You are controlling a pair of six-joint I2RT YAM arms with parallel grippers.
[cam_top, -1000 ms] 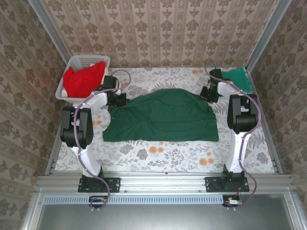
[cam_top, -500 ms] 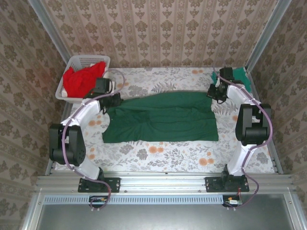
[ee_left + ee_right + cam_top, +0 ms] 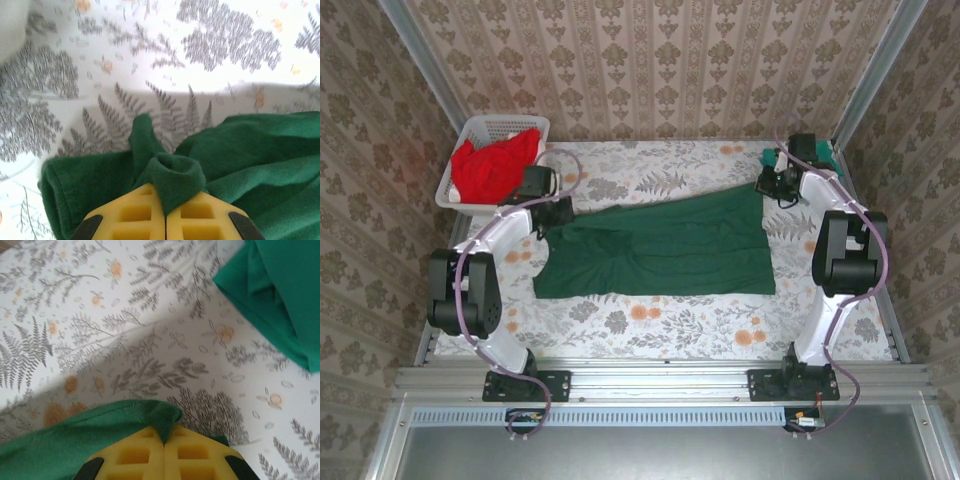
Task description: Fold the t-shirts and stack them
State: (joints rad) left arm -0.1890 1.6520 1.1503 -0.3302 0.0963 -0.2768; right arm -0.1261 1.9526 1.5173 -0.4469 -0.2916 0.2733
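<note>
A large dark green t-shirt (image 3: 660, 250) lies spread across the middle of the floral table. My left gripper (image 3: 558, 213) is shut on its far left corner, and the cloth (image 3: 175, 175) bunches between the yellow fingers (image 3: 135, 215) of the left gripper (image 3: 165, 192). My right gripper (image 3: 767, 186) is shut on the far right corner, a pinch of green cloth (image 3: 65, 440) caught at the tips of the right gripper (image 3: 164, 437). A teal t-shirt (image 3: 280, 290) lies folded at the far right corner (image 3: 831, 153). Red t-shirts (image 3: 490, 168) fill the basket.
The white slotted basket (image 3: 505, 122) stands at the far left corner, close behind my left arm. Metal rails run along both sides of the table (image 3: 650, 325), and a patterned wall closes the back. A bare floral strip lies in front of the shirt.
Both grippers have carried the shirt's far edge away and outward. The raised hump of cloth has dropped and now lies stretched flat between them, with the right gripper nearer the teal shirt.
</note>
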